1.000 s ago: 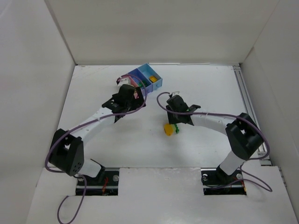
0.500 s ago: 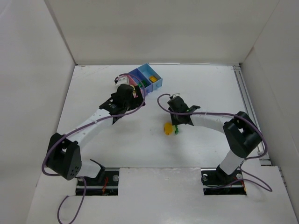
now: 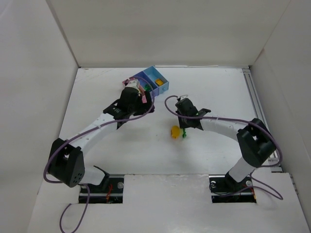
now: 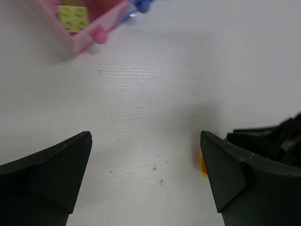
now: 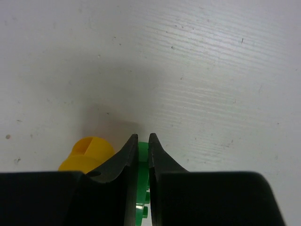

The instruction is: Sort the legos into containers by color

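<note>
My right gripper (image 3: 183,130) is shut on a dark green lego (image 5: 143,155), low over the table; the brick also shows in the top view (image 3: 184,134). An orange-yellow lego (image 5: 87,153) lies touching the outside of its left finger and shows in the top view (image 3: 175,131). My left gripper (image 4: 146,136) is open and empty over bare table beside the pink bin (image 4: 94,30), which holds a pale yellow-green lego (image 4: 73,18). In the top view the left gripper (image 3: 138,94) covers most of the pink bin (image 3: 128,80). The purple-blue bin (image 3: 145,79) and light blue bin (image 3: 163,87) stand beside it; the light blue one holds an orange-yellow lego (image 3: 159,82).
White walls enclose the table on three sides. A metal rail (image 3: 260,111) runs along the right edge. The right arm's black wrist (image 4: 273,139) shows close to my left gripper's right finger. A sliver of the orange-yellow lego (image 4: 203,165) peeks out beside that finger.
My left gripper has moved a little up and to the right. My right gripper stays at the green and orange-yellow legos, shifting only slightly.
</note>
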Controlling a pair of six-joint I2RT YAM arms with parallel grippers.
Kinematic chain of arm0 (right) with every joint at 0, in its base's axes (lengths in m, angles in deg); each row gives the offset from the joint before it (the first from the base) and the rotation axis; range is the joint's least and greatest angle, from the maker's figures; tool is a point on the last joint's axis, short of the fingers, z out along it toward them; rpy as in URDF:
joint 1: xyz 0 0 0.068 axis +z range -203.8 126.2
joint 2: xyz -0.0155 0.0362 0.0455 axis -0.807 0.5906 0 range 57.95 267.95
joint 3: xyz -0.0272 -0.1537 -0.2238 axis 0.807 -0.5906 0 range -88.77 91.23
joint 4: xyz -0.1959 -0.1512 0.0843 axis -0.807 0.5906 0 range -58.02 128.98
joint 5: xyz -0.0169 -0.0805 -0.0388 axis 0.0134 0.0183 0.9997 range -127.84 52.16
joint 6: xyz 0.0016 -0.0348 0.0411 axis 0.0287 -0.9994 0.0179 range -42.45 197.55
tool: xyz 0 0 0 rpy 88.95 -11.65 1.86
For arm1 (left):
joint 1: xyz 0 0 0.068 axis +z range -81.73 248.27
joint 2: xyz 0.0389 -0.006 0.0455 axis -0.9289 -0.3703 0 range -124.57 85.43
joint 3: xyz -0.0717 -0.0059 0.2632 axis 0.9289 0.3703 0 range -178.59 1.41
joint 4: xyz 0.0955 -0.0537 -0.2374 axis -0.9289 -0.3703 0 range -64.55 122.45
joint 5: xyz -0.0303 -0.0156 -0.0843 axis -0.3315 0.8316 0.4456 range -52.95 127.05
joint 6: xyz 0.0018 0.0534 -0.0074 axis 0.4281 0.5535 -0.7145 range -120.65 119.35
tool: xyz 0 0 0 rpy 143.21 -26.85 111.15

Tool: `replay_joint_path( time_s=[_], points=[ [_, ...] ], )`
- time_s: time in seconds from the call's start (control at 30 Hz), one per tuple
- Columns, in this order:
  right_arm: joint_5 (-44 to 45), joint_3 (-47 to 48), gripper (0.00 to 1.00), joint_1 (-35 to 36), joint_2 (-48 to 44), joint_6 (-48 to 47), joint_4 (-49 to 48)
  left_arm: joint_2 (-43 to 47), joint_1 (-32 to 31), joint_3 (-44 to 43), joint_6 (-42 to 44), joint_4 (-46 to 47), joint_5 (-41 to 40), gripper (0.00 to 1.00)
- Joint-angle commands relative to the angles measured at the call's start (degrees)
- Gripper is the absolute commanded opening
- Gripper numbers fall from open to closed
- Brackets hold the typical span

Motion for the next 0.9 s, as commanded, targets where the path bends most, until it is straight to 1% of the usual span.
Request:
replay_joint_path(
  time_s=[0.0, 0.03, 0.07, 0.1, 0.13, 0.17, 0.23, 0.3, 0.37, 0.43, 0.6, 0.7, 0.83, 0.87],
  points=[
    [0.5, 4.0, 0.00, -0.1, -4.6, -2.5, 1.4, 2.5, -0.3, 0.8, 6.8, 6.2, 18.2, 1.00],
    [0.5, 5.4, 0.00, -0.1, -5.2, -3.3, 2.0, 2.5, -0.3, 2.3, 9.2, 10.0, 23.3, 1.00],
    [0.5, 6.1, 0.00, -0.1, -6.7, -4.7, 2.5, 2.5, -0.3, 3.3, 9.3, 12.6, 28.4, 1.00],
    [-0.9, 6.7, 0.00, -0.1, -7.5, -5.7, 2.5, 2.5, -0.3, 4.5, 9.3, 15.4, 38.1, 1.00],
    [-0.9, 7.2, 0.00, -0.1, -8.3, -6.4, 2.5, 2.5, -0.3, 5.5, 9.3, 18.5, 42.5, 1.00],
    [-1.8, 8.1, 0.00, -0.1, -9.8, -7.3, 3.0, 2.0, -0.3, 7.5, 7.7, 24.7, 46.4, 1.00],
    [-3.2, 8.9, 0.00, -0.6, -11.2, -8.0, 3.0, 0.4, -0.3, 7.6, 7.7, 26.3, 52.2, 1.00],
    [-3.7, 10.3, 0.00, -0.6, -12.2, -8.0, 3.7, -0.7, -0.3, 6.9, 7.1, 26.3, 52.2, 1.00],
    [-4.5, 11.1, 0.00, -0.6, -12.9, -8.5, 3.7, -1.5, -0.3, 6.9, 7.1, 27.0, 54.7, 1.00],
    [-5.2, 11.7, 0.00, -0.6, -12.9, -8.5, 4.3, -2.4, -0.3, 6.3, 5.1, 29.8, 56.4, 1.00],
    [-6.3, 12.8, 0.00, -0.6, -12.4, -8.5, 4.3, -5.3, -2.1, 4.7, 5.1, 30.4, 55.8, 1.00],
    [-6.3, 13.4, 0.00, -0.6, -12.4, -8.5, 3.7, -7.2, -2.2, 3.9, 4.5, 30.4, 56.3, 1.00],
    [-7.4, 13.4, 0.00, -0.6, -13.0, -8.5, 3.2, -8.2, -2.2, 3.3, 3.1, 32.2, 56.3, 0.92],
    [-7.4, 13.4, 0.00, -0.1, -13.0, -8.0, 3.2, -9.0, -2.2, 2.6, 2.6, 32.2, 56.3, 0.84]
  ],
)
